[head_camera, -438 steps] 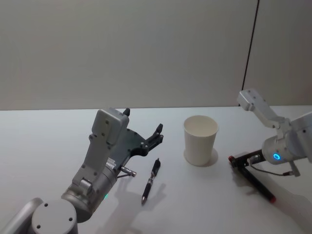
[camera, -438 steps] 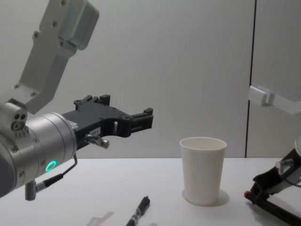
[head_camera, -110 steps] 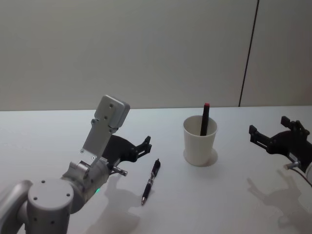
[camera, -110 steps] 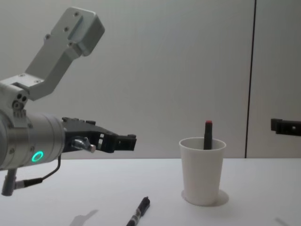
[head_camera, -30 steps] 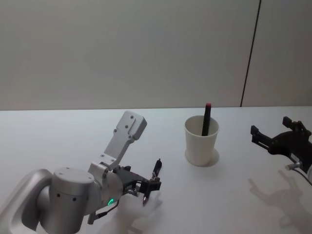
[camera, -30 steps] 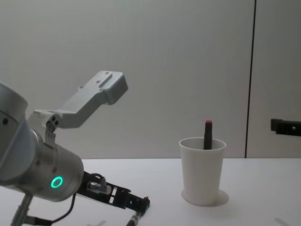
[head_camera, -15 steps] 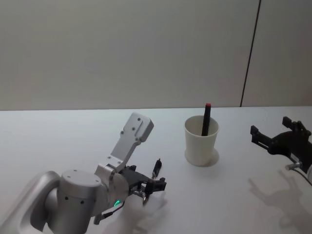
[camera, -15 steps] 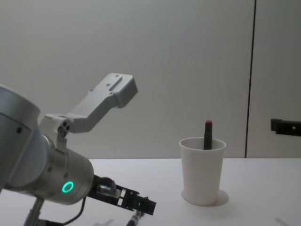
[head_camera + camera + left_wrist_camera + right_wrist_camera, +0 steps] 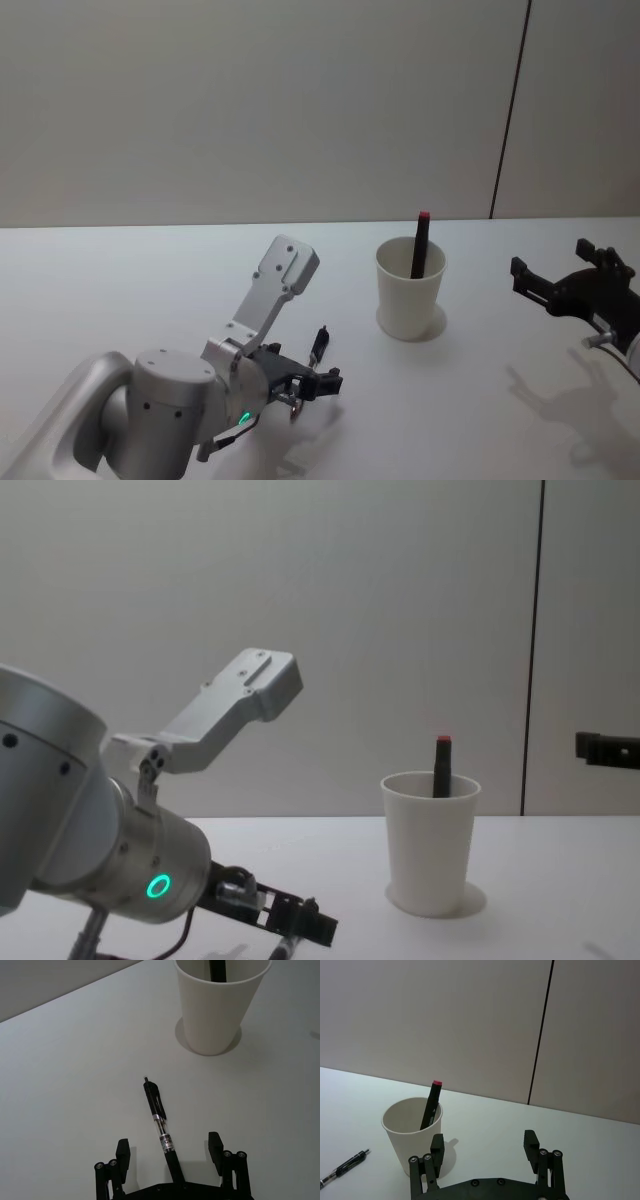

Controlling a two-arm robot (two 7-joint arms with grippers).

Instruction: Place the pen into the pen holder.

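- Pale, plain wall (image 9: 250, 100) closes off the room behind the work, broken by one dark vertical seam (image 9: 510, 110) toward the right.
- White and matte, the table (image 9: 100, 270) spreads across the whole foreground. Soft shadows lie under both arms.
- The pen holder (image 9: 410, 290), a white paper cup, stands upright toward the far middle-right of the table. A black marker (image 9: 421, 245) with a red cap leans inside it, its top above the rim.
- The pen (image 9: 161, 1127), black with a clear midsection, lies flat on the table to the near left of the pen holder and well apart from it, one end pointing toward the cup.
- The left gripper (image 9: 169, 1152) sits low over the table with its fingers spread, one on each side of the pen's nearer end, neither touching it.
- The right gripper (image 9: 560, 290) hangs above the table at the right, well apart from the pen holder, its fingers spread with nothing between them.
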